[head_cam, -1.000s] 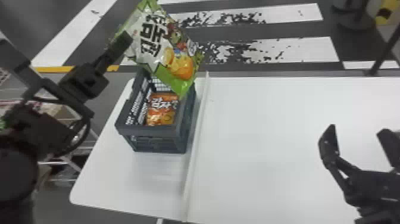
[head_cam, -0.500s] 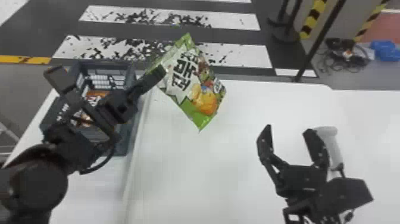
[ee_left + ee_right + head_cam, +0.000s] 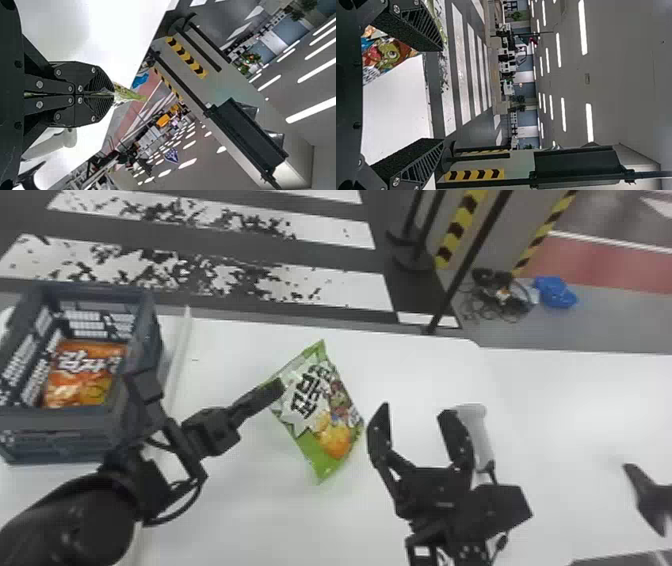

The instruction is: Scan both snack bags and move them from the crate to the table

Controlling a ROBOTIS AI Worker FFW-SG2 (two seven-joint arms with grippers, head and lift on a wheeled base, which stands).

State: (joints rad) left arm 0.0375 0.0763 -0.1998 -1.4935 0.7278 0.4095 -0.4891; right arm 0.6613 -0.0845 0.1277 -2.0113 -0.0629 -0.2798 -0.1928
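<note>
Green snack bag (image 3: pixel 325 415), one of two, is clenched at its edge between the two left fingers (image 3: pixel 260 396). The second, an orange snack bag (image 3: pixel 82 375), lies in the single crate (image 3: pixel 55 422), left of those fingers. Over the worktop (image 3: pixel 250 515), the two right fingers (image 3: pixel 456 435) stand parted, beside one white handheld device (image 3: pixel 481 435).

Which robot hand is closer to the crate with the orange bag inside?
Left. The left gripper is right of the crate, jaws shut on the green bag; the right gripper is farther right, jaws open, over the table.
</note>
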